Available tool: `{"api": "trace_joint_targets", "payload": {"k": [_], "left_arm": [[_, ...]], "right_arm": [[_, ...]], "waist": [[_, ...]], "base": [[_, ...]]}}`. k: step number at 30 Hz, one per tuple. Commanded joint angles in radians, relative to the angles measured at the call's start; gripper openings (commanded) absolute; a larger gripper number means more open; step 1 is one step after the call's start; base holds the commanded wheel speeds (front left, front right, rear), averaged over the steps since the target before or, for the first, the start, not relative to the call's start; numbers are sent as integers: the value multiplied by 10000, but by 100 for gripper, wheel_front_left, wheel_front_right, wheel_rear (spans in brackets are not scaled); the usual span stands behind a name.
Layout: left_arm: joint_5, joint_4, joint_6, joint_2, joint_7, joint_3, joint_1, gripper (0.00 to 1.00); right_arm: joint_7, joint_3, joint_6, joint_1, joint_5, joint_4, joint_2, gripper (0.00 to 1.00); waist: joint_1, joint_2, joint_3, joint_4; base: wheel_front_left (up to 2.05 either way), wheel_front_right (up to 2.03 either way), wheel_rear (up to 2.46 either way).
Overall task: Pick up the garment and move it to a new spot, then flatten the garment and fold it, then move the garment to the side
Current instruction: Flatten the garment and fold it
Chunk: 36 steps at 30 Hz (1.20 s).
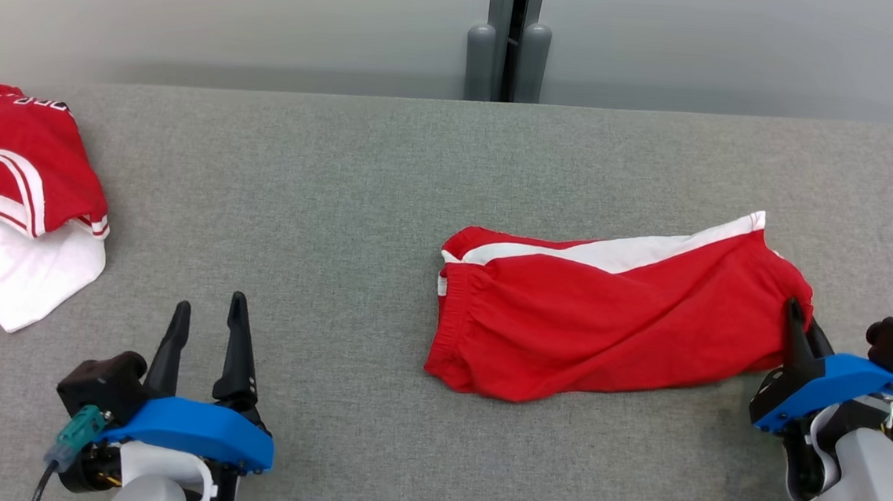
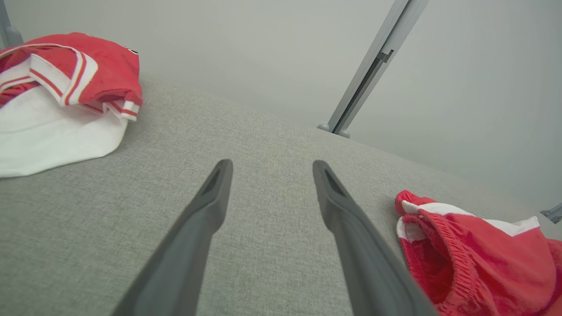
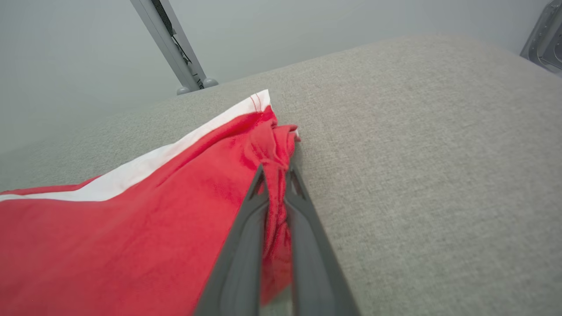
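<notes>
Right gripper [image 3: 276, 172] clamps red shorts [image 1: 591, 323] on grey surface [image 1: 340, 196].

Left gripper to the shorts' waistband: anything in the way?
Nothing visible. Bare table lies between the open left gripper and the shorts. The shirt sits far left, off that line. The right gripper is shut on the shorts' other end.

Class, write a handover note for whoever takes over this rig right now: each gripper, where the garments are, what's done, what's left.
Left gripper: open, empty, over the table.
Right gripper: shut on the red shorts at their leg-end edge.
Shorts lie wrinkled, centre-right; a red-and-white shirt sits bunched far left.
Done: shorts gripped. Left, apparently: flatten, fold, move aside.
</notes>
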Motion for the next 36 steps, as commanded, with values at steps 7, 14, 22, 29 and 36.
{"api": "trace_joint_targets", "payload": {"k": [7,14,22,29,36], "left_arm": [[233,88,-110,-229,-46,-208,78,100],[322,123,-149,-390,-48,-216,-52,100],[345,230,-268,-604,-49,-201,-90,100],[384,332,-354,-712,-50,-66,77,100],[502,422,-401,-783,-49,-16,193,100]], "right_arm": [[-9,-220,2,-8,-626,-430,555,0],[423,1427,1,-844,-1106,-1094,1323,0],[1356,5615,1,-652,747,-2146,1324,0],[1613,6419,1,-610,887,-1781,1336,0],[1122,6625,1,-513,982,-1796,1344,100]], "waist": [[1,-1,-65,227],[1,-1,-79,610],[1,-1,-53,1159],[1,-1,-96,1331],[1,-1,-188,1175]], "base": [[0,0,0],[0,0,0],[0,0,0],[0,0,0],[0,0,0]]}}
